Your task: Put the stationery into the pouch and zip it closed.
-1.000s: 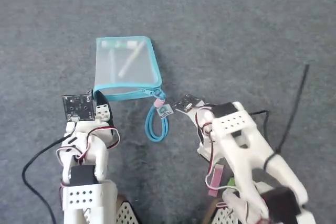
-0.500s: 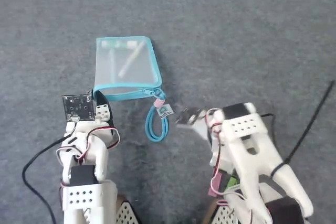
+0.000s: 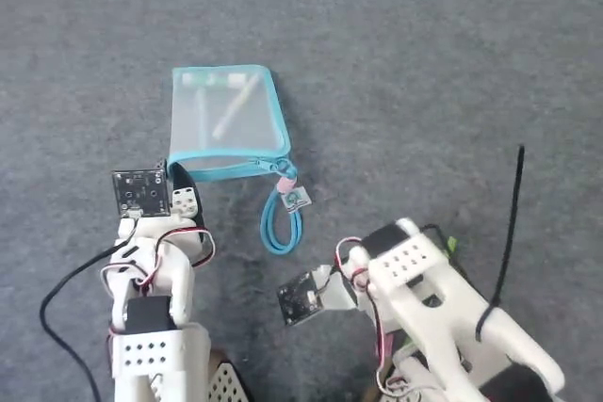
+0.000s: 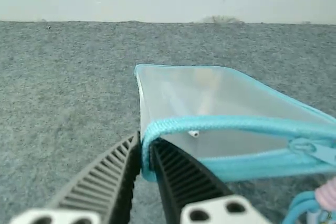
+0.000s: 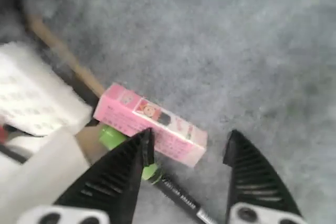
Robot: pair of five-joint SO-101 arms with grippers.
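Left gripper (image 4: 144, 161) is pinching the pouch (image 4: 210, 103) by its corner, jaws nearly closed on it, I'd say anchoring it for loading; it's lying around 11 o'clock. Right gripper (image 5: 190, 139) is hanging partly open, empty, over a pink box (image 5: 147, 121) and what looks like a pen (image 5: 176, 196) at 6 o'clock.

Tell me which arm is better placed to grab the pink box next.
Right. The right pincer hangs open over the pink box; the left pincer is shut on the pouch corner.
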